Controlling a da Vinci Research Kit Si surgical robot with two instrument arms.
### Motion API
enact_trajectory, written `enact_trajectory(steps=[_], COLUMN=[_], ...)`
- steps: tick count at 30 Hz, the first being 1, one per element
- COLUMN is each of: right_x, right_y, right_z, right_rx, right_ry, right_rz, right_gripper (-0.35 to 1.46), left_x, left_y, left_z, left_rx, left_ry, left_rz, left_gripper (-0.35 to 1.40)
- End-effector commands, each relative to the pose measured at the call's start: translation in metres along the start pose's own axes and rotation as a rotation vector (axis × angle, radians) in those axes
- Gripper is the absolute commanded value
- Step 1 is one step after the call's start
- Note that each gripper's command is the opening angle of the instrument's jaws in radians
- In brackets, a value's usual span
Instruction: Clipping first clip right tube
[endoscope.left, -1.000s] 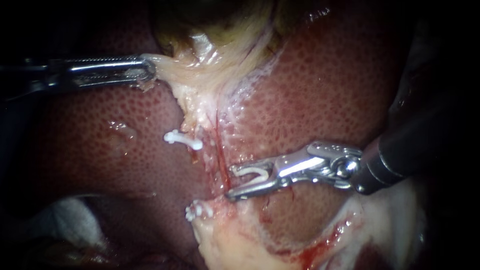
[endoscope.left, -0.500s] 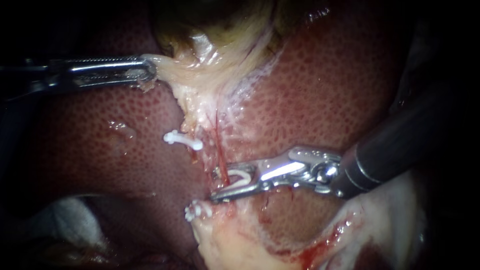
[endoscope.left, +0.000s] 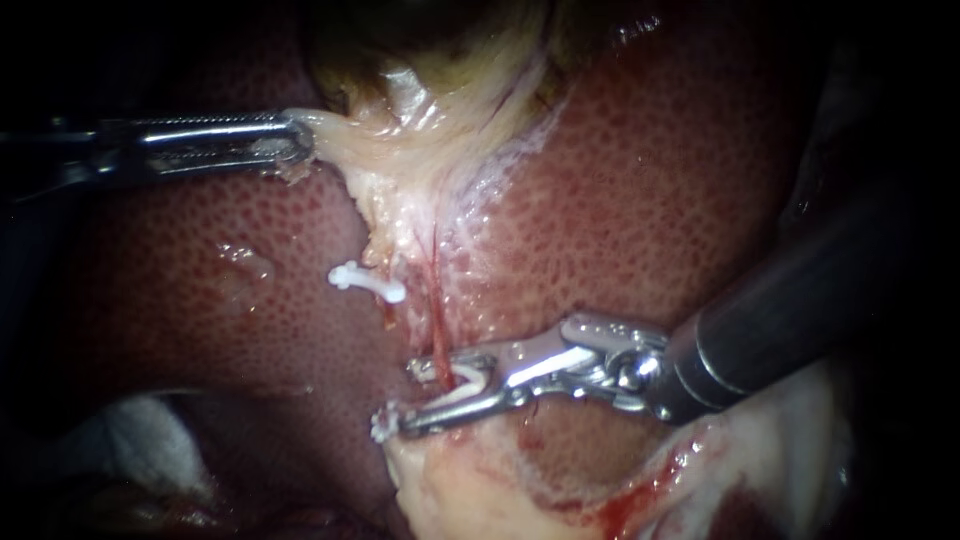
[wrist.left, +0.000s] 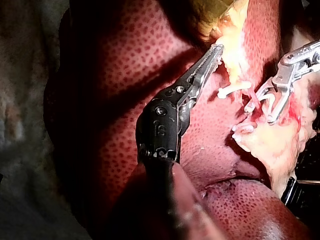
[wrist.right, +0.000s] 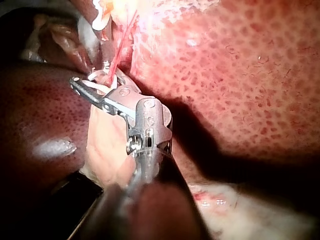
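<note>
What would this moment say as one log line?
left instrument: grips pale tissue | right instrument: holds open clip | red tube: between jaws

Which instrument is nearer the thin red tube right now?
Right. The right instrument, a loaded white clip in its jaws, straddles the red tube. The left instrument grips pale tissue farther up, away from it.

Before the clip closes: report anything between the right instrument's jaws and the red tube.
Nothing visible does. The right instrument, holding a white clip, straddles the thin red tube, which passes between its jaws.
</note>
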Motion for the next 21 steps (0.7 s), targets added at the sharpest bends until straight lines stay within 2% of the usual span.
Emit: enact_trajectory(steps=[1, 15, 21], right_x=[0.0000, -0.0015, -0.0015], right_y=[0.0000, 0.0004, 0.0003], right_z=[0.0000, 0.0012, 0.0011], right_rx=[0.000, 0.013, 0.023], right_ry=[-0.001, -0.015, -0.021], right_rz=[0.004, 0.023, 0.044], right_gripper=[0.46, 0.43, 0.32], left_x=[0.0000, -0.0001, -0.0001], left_y=[0.0000, 0.0000, 0.0000], left_z=[0.0000, 0.0001, 0.0001], left_rx=[0.000, 0.001, 0.001], left_ry=[0.000, 0.000, 0.000], left_rz=[0.000, 0.000, 0.000], left_gripper=[-0.35, -0.35, -0.35])
